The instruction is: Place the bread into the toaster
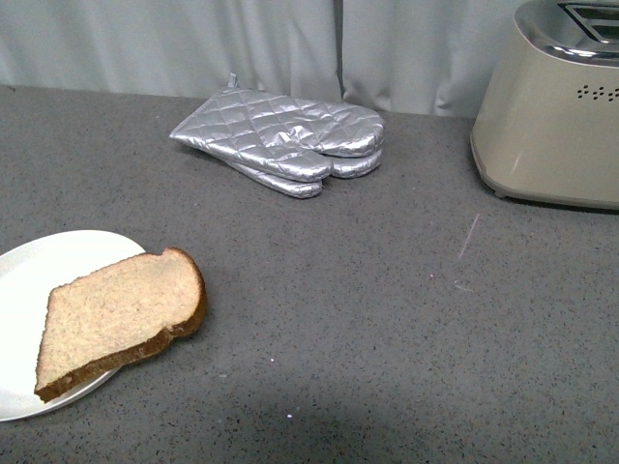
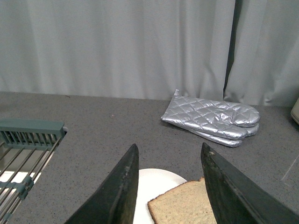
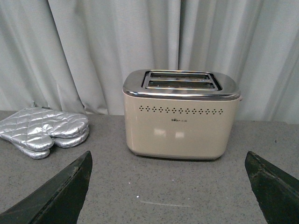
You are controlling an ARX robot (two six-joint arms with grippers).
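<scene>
Near left, the light-brown wholewheat bread slice lies on a round white plate, overhanging its rim; the beige metallic toaster sits far right. Left wrist: left gripper partly open above the slice, seemingly poised to pinch. Right wrist: right gripper spread, empty, facing the toaster's slots.

A kitchen-style counter: grey speckled worktop, toaster, oven mitts, dish rack, curtain backdrop.

Left hand partly open, right hand wider, both empty.
</scene>
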